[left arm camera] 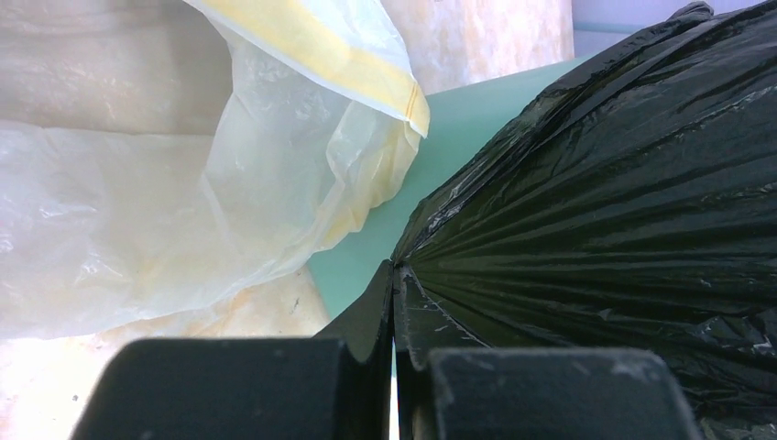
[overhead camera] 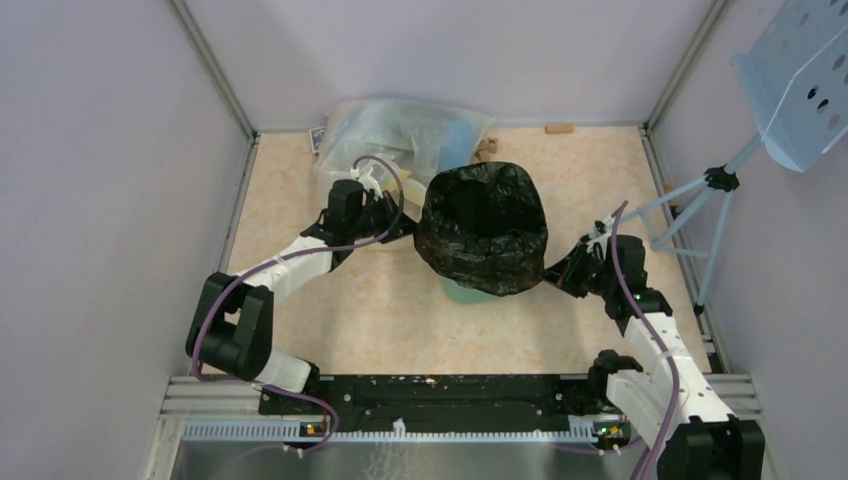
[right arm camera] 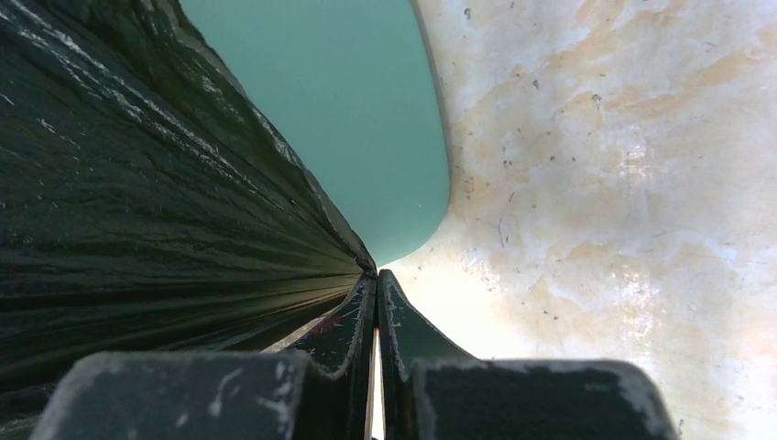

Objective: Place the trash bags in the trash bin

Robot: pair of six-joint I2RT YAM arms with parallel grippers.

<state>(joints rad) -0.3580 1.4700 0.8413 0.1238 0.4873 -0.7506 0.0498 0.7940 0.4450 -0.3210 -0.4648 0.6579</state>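
Observation:
The glossy black trash bag [overhead camera: 483, 228] hangs stretched open over the mint-green trash bin [overhead camera: 467, 291], of which only a bit of the lower front shows in the top view. My left gripper [overhead camera: 403, 221] is shut on the bag's left edge. In the left wrist view the black plastic [left arm camera: 605, 211] fans out in taut folds from the pinched fingertips, with the bin's green wall [left arm camera: 440, 137] behind. My right gripper [overhead camera: 556, 268] is shut on the bag's right edge. From that wrist the bag [right arm camera: 137, 211] pulls left, with the green bin [right arm camera: 348, 119] beyond it.
A large translucent yellowish bag [overhead camera: 400, 140] with blue contents lies behind my left arm, close to the bin. A pale blue perforated tray [overhead camera: 805, 85] on a tripod stands at the right wall. Small brown bits [overhead camera: 559, 128] lie by the back wall.

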